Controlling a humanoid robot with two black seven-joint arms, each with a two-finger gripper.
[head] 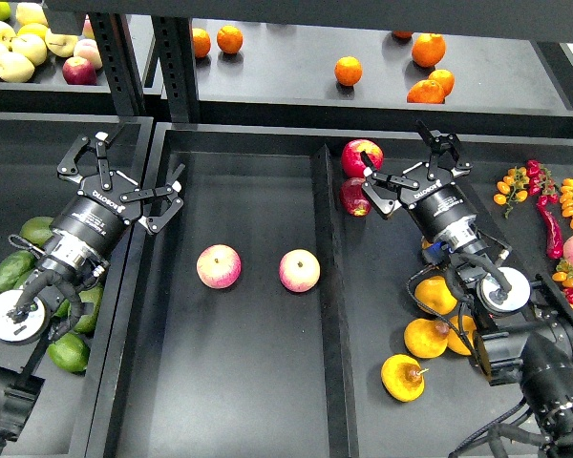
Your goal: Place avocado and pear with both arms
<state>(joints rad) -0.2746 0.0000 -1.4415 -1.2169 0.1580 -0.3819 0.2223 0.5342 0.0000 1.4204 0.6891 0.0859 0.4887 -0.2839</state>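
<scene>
Yellow-orange pears lie in the right tray; the nearest pear shows a thin stem and a brown blotch, and three more lie by my right arm. Green avocados lie in the left tray beside my left arm, and the brightest avocado is nearest the front. My left gripper is open and empty over the rim between the left and middle trays. My right gripper is open and empty at the back of the right tray, right of two red apples.
Two pink-red apples lie in the middle tray. Oranges sit on the back shelf, with pale apples at the back left. Small tomatoes and chillies lie at the far right. A raised divider separates the middle and right trays.
</scene>
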